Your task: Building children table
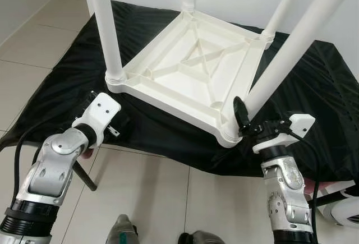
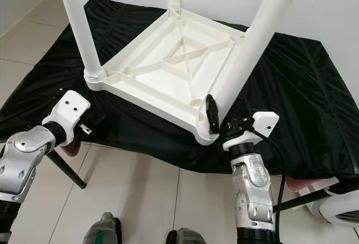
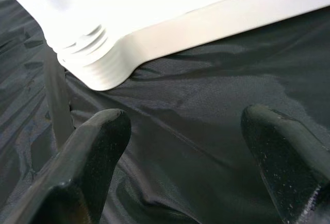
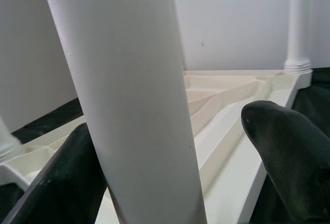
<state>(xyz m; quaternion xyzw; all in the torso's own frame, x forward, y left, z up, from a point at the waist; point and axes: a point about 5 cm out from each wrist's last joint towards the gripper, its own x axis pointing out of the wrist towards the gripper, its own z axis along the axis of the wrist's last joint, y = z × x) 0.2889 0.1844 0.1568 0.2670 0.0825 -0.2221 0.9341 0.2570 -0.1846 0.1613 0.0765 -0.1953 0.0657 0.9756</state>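
A white plastic children's table [image 1: 190,70] lies upside down on a black cloth, with its ribbed underside facing up. Legs stand in its corner sockets, among them the near-left leg [image 1: 106,31] and the near-right leg [image 1: 291,47]. My right gripper [image 1: 247,118] is at the near-right corner, open, with that leg [image 4: 134,95] between its fingers and close against one finger [image 4: 56,183]. My left gripper [image 3: 185,131] hovers open over the cloth just in front of the near-left corner socket [image 3: 90,59], holding nothing.
The black cloth [image 1: 314,87] covers a low stand whose dark leg [image 1: 84,176] slants down at the left. Beige floor tiles [image 1: 157,199] lie in front, a white wall behind. A white rounded object [image 1: 345,213] sits at the lower right.
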